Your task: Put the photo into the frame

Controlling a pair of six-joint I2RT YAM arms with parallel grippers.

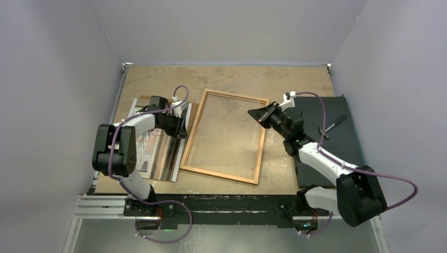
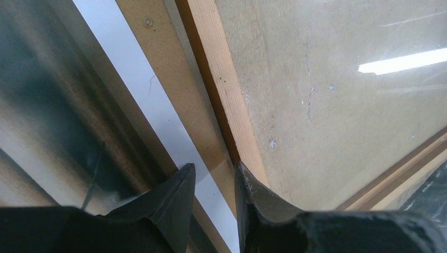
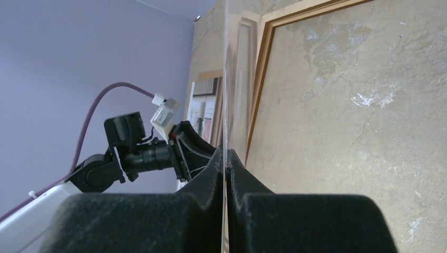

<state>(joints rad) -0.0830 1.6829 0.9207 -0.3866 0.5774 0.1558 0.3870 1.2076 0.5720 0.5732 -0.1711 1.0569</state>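
The orange-brown wooden frame lies flat in the middle of the table. My right gripper is shut on the right edge of a clear pane that lies over the frame; in the right wrist view the pane runs edge-on between my fingertips. The photo, with beige and dark bands, lies left of the frame under my left arm. My left gripper is open and empty just left of the frame's left rail. Its fingertips straddle the photo's white border.
A brown backing board lies under the photo, beside the frame. A black slab covers the table's right side with a small tool on it. Walls close in on the table at the left, back and right.
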